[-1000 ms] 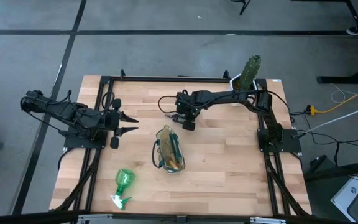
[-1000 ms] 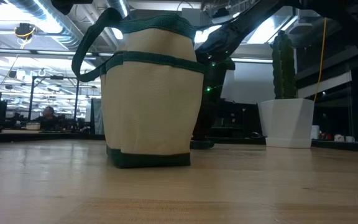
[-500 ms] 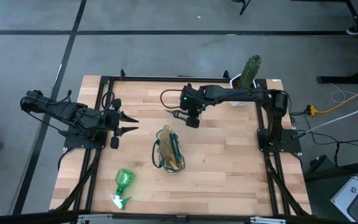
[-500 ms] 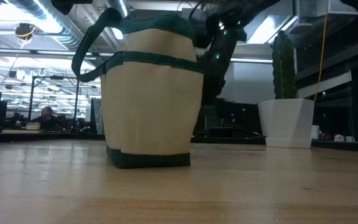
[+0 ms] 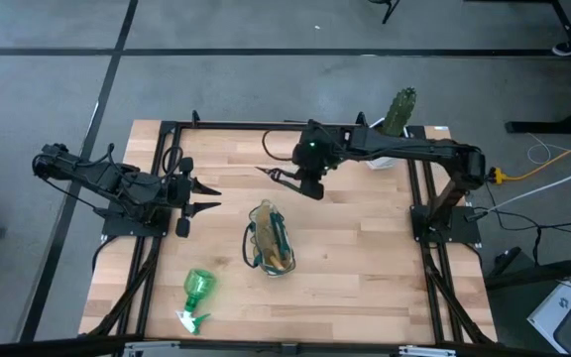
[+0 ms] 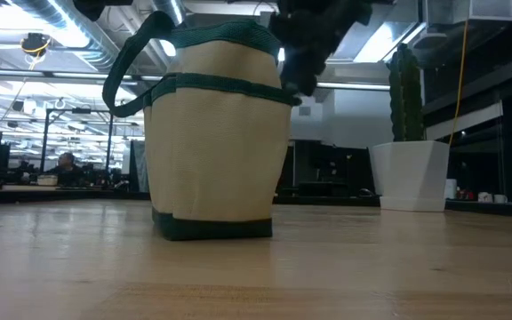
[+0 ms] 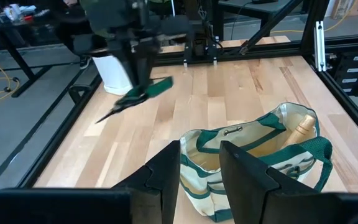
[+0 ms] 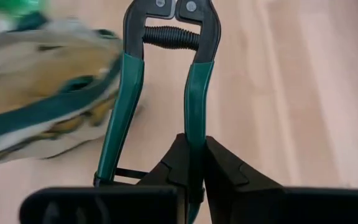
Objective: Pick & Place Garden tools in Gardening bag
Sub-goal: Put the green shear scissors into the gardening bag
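Note:
The gardening bag (image 5: 271, 238) stands upright on its base at the table's middle, mouth open. A wooden tool handle (image 7: 300, 124) shows inside it. My right gripper (image 5: 305, 183) hangs above the table beyond the bag's far side, shut on the dark pruning shears (image 5: 278, 176) with green handles. The green spray bottle (image 5: 196, 293) lies on its side near the front left. My left gripper (image 5: 204, 197) waits open at the table's left, well clear of the bag (image 7: 260, 155). My right gripper pinches one green handle (image 8: 193, 127) of the shears between its two fingers, near that handle's free end. The other handle (image 8: 120, 106) stands free beside the fingers. The fingers slant downward and lie along the handle. The shears are lifted clear, blades (image 7: 107, 114) pointing toward the table's left and slightly down.
A cactus in a white pot (image 5: 395, 119) stands at the far right corner, close to my right arm. Black frame rails (image 5: 266, 125) run along the table's edges. Bare wood lies between the bag and the spray bottle.
My right gripper has risen from just above the table to well above it, staying beyond the bag's far side, and has tipped. The shears have gone up with it, clear of the table. The bag and spray bottle have stayed put.

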Action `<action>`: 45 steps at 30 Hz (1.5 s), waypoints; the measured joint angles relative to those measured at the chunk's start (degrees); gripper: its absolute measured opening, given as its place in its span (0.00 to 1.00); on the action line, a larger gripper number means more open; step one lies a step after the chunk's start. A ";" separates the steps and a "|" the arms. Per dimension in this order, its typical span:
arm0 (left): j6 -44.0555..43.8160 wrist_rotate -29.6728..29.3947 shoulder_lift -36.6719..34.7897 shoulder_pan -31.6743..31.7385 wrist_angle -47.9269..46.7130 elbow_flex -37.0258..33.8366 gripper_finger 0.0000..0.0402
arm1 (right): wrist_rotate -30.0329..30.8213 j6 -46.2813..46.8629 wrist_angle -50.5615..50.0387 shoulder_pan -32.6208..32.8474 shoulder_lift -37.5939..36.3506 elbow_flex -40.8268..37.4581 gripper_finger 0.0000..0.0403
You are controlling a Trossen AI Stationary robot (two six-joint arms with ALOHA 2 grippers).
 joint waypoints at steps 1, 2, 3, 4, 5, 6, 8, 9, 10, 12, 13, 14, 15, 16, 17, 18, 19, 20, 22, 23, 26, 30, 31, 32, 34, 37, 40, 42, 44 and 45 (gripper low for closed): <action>0.00 -0.02 0.00 -0.02 0.00 0.00 0.27 | -1.14 -0.14 -0.05 0.33 -0.26 0.00 0.06; 0.00 -0.01 0.00 -0.02 0.00 0.00 0.27 | -2.29 -0.39 -0.12 0.71 -0.50 -0.02 0.06; 0.00 -0.02 0.00 -0.02 0.00 0.00 0.27 | -3.53 -0.51 -0.18 1.07 -0.79 -0.02 0.06; 0.00 0.00 -0.02 -0.02 0.00 0.00 0.28 | -4.51 -0.50 -0.17 1.49 -1.23 -0.02 0.06; 0.00 0.00 0.00 0.00 0.00 0.00 0.28 | -5.03 -0.52 -0.13 1.94 -1.68 -0.01 0.06; 0.00 0.00 0.00 0.00 0.00 0.00 0.28 | -5.19 -0.50 0.21 2.50 -2.11 -0.02 0.06; 0.00 0.00 0.00 0.00 0.00 0.00 0.27 | -5.33 -0.53 1.13 3.73 -2.61 -0.02 0.06; 0.00 -0.01 -0.01 0.00 0.00 0.00 0.27 | -5.64 -0.98 1.89 4.35 -2.63 -0.02 0.06; 0.00 -0.01 0.00 -0.01 0.00 0.00 0.27 | -6.48 -1.82 2.32 4.90 -2.81 -0.02 0.06; 0.00 -0.02 -0.02 0.00 0.00 0.00 0.27 | -9.28 -4.61 1.75 6.01 -3.42 -0.02 0.06; 0.00 0.00 0.00 -0.01 0.00 0.00 0.27 | -10.78 -6.11 1.81 6.58 -3.56 0.07 0.06; 0.00 0.00 0.00 -0.02 0.00 0.00 0.27 | -11.55 -7.24 1.25 7.16 -3.58 0.13 0.06; 0.00 0.00 -0.01 0.00 0.00 0.00 0.27 | -11.64 -7.84 -0.14 7.74 -3.61 0.09 0.06; 0.00 0.00 -0.02 -0.02 0.00 0.00 0.27 | -11.57 -8.02 -1.41 8.25 -3.61 -0.01 0.06; 0.00 0.00 0.00 -0.01 0.00 0.00 0.27 | -11.38 -7.98 -1.81 8.80 -3.61 -0.04 0.06; 0.00 -0.01 0.00 0.00 -0.01 0.00 0.27 | -11.26 -7.87 -1.76 9.21 -3.66 -0.02 0.06; 0.00 0.00 -0.02 0.00 0.00 0.00 0.27 | -11.24 -7.73 -2.02 9.73 -3.77 -0.02 0.06; 0.00 0.00 -0.02 0.00 0.00 0.00 0.28 | -11.06 -7.28 -2.23 10.26 -3.79 -0.02 0.06; 0.00 0.00 0.00 0.00 0.00 0.00 0.28 | -10.59 -6.52 -2.07 11.50 -3.77 -0.02 0.06; 0.00 0.00 -0.02 0.00 0.00 0.00 0.28 | -10.14 -6.23 -1.84 12.17 -3.77 -0.02 0.06; 0.00 0.00 0.00 0.00 0.00 0.00 0.27 | -6.88 -6.03 -0.62 14.04 -3.77 0.00 0.06; 0.00 -0.01 -0.01 -0.01 0.00 0.00 0.27 | -3.38 -5.84 3.76 15.42 -3.77 0.00 0.06; 0.00 0.00 -0.02 -0.01 0.00 0.00 0.27 | -3.33 -5.83 5.31 15.65 -3.73 0.00 0.06; 0.00 0.00 -0.01 -0.01 0.00 0.00 0.27 | -3.33 -5.59 7.26 15.94 -3.49 0.00 0.06; 0.00 0.00 0.00 0.00 0.00 0.00 0.27 | -3.36 -4.95 11.44 16.45 -2.86 0.02 0.06; 0.00 0.00 0.00 0.00 0.00 0.00 0.28 | -3.54 -4.28 17.96 17.27 -1.03 0.04 0.06; 0.00 0.00 0.00 -0.01 0.00 0.00 0.27 | -3.48 -4.30 21.90 18.02 1.19 0.04 0.06; 0.00 -0.01 -0.01 0.00 0.00 0.00 0.27 | -3.48 -4.30 22.92 18.44 2.22 0.04 0.06; 0.00 -0.02 0.00 0.00 0.00 0.00 0.27 | -3.55 -4.31 23.66 18.94 2.95 0.04 0.06; 0.00 -0.02 0.00 0.00 0.00 0.00 0.27 | -3.55 -4.32 23.61 19.14 3.25 0.04 0.06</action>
